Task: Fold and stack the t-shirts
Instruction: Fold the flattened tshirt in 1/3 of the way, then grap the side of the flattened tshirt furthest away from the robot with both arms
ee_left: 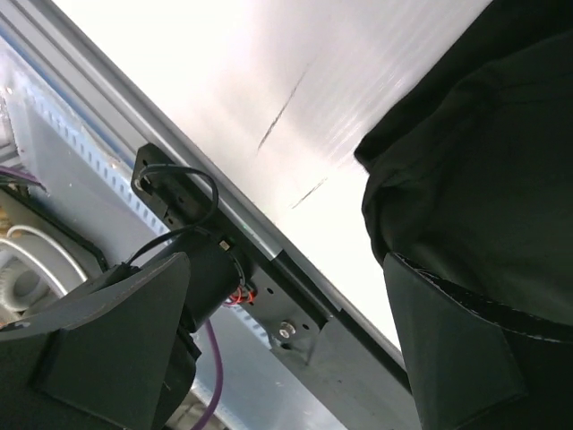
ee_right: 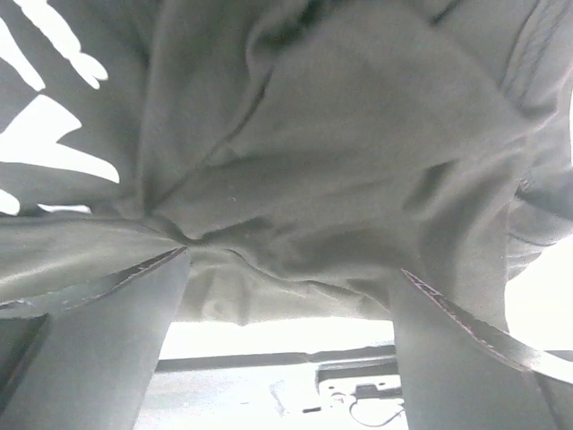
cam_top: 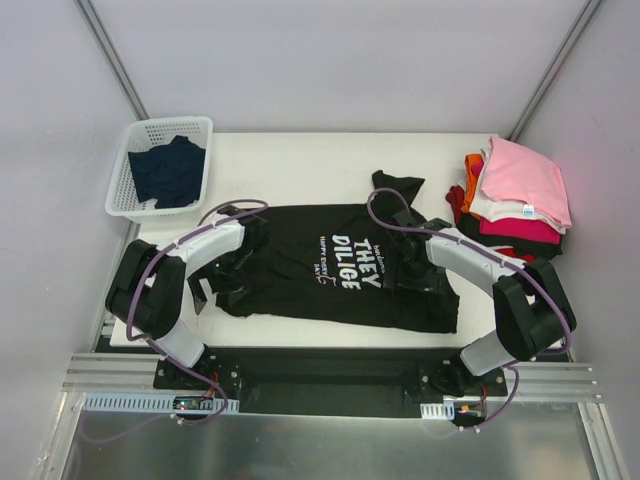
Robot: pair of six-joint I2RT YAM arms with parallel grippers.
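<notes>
Top external view has the black t-shirt (cam_top: 330, 265) spread across the middle of the smooth white table (cam_top: 300, 160). It is soft and rumpled, with its white block lettering facing up and a sleeve bunched at the far right. Both arms reach onto it. The left gripper (ee_left: 285, 269) stands wide at the shirt's left end, with matte cloth lying against one finger; whether it presses the pad I can't quite make out. The right gripper (ee_right: 294, 264) is spread wide too, creased fabric lying beneath its fingers, nothing pinched. The folded tees (cam_top: 520, 195) sit stacked at the table's right edge, pink on top. A navy t-shirt (cam_top: 168, 172) lies crumpled in the white lattice basket (cam_top: 140, 135).
</notes>
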